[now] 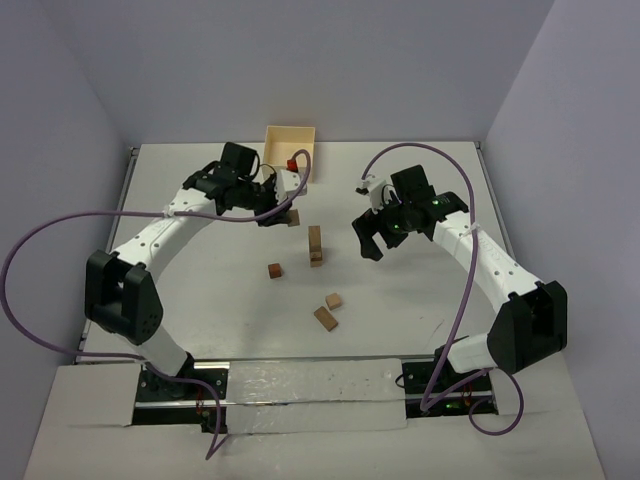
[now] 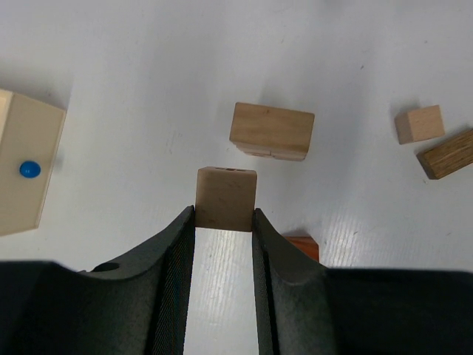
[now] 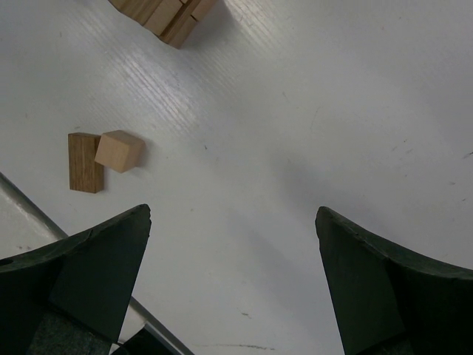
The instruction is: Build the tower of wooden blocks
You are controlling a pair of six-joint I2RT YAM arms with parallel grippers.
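The tower [image 1: 315, 245] stands between the left hand [image 1: 286, 214] and right hand [image 1: 369, 240].

The counter [image 2: 148, 74] is white, faintly glossy and finely streaked. The tower [image 2: 271, 132] is pale, smooth, matt wood, and so is the block [image 2: 225, 196] near it. Off to one side of the tower, a darker brick [image 2: 447, 154] shows coarse grain. The left claw [image 2: 224, 222] looks like matt dark plastic, with ribbed inner faces.

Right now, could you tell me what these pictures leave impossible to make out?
Left wrist view: the reddish block is mostly hidden behind the left gripper, shut on a tan block.
Left wrist view: the box is cut off by the left edge.
Right wrist view: the tower is cut off by the top edge, so its blocks cannot be counted.
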